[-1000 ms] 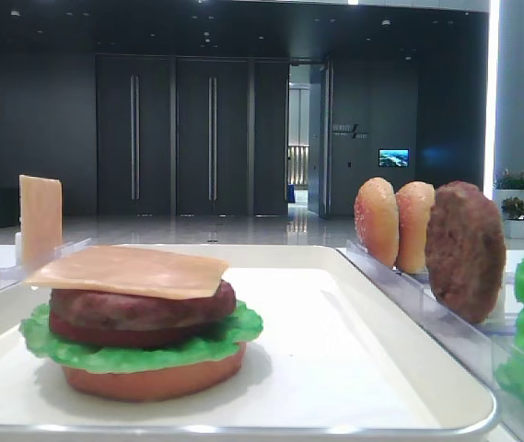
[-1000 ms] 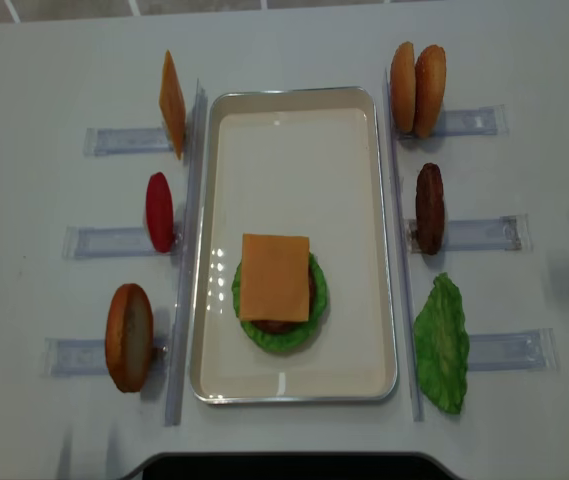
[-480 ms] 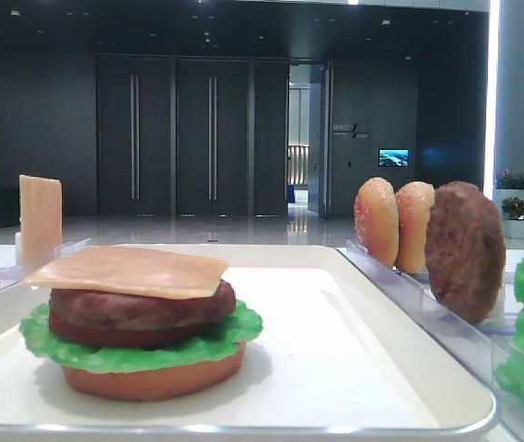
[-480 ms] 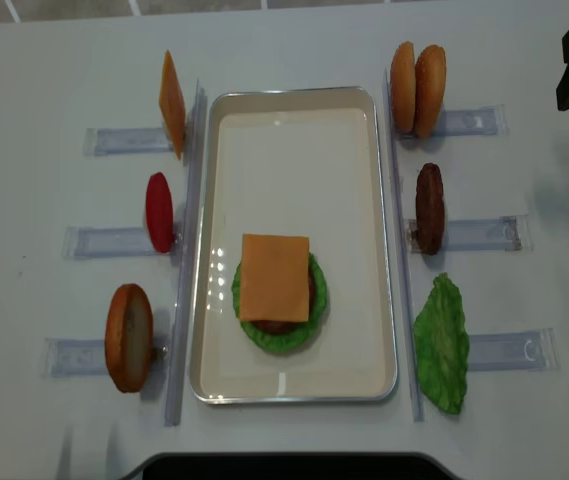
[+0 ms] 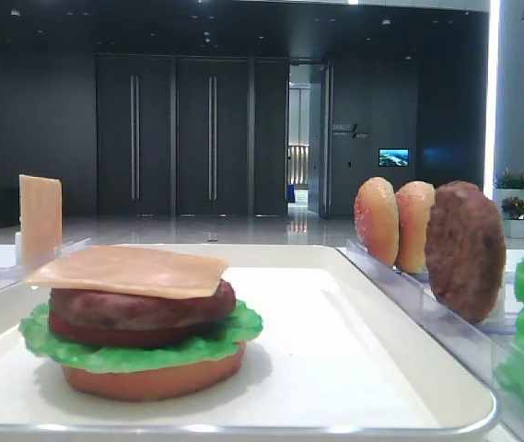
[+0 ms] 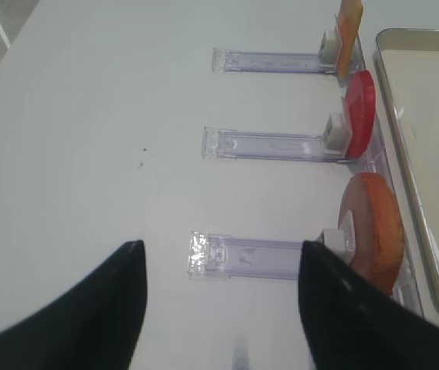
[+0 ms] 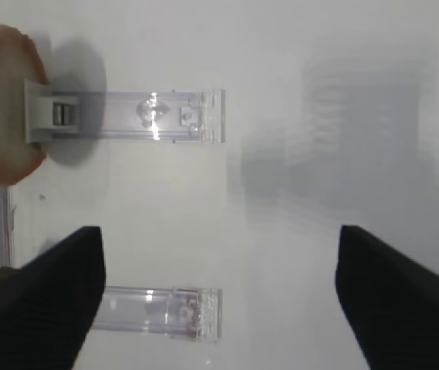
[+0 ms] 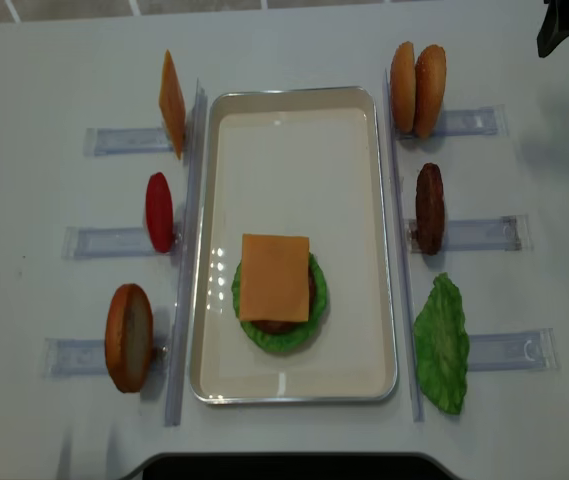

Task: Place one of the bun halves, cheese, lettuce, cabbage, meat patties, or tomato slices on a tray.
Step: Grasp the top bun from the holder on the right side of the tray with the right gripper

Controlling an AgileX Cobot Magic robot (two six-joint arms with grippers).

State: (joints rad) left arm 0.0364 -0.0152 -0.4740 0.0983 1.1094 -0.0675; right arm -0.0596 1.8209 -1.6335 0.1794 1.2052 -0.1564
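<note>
Bun halves (image 8: 417, 90), two domed golden-brown tops, stand on edge side by side in a clear plastic rack (image 8: 469, 122) at the upper right of the overhead view, just right of the large white rectangular tray (image 8: 294, 130). In the lower middle of that tray sits a stack: a flat orange-brown bottom bun (image 5: 151, 379), ruffled green lettuce (image 5: 220, 336), a dark red tomato slice, a rough brown meat patty (image 5: 142, 307), and a thin tan-orange cheese square (image 8: 274, 277) on top.

My right gripper (image 7: 219, 293) shows only as a dark shape at the upper right corner of the overhead view, well apart from the buns. In my right wrist view its two dark fingers (image 7: 42, 308) stand wide apart over bare white table, holding nothing, with a bun at the upper left of the frame.

My left gripper (image 6: 219, 308) hangs with its fingers (image 6: 80, 308) spread and empty, near a third rack at the lower left, beside an upright bun half (image 6: 373, 239) and a spare red tomato slice (image 6: 360, 116).
</note>
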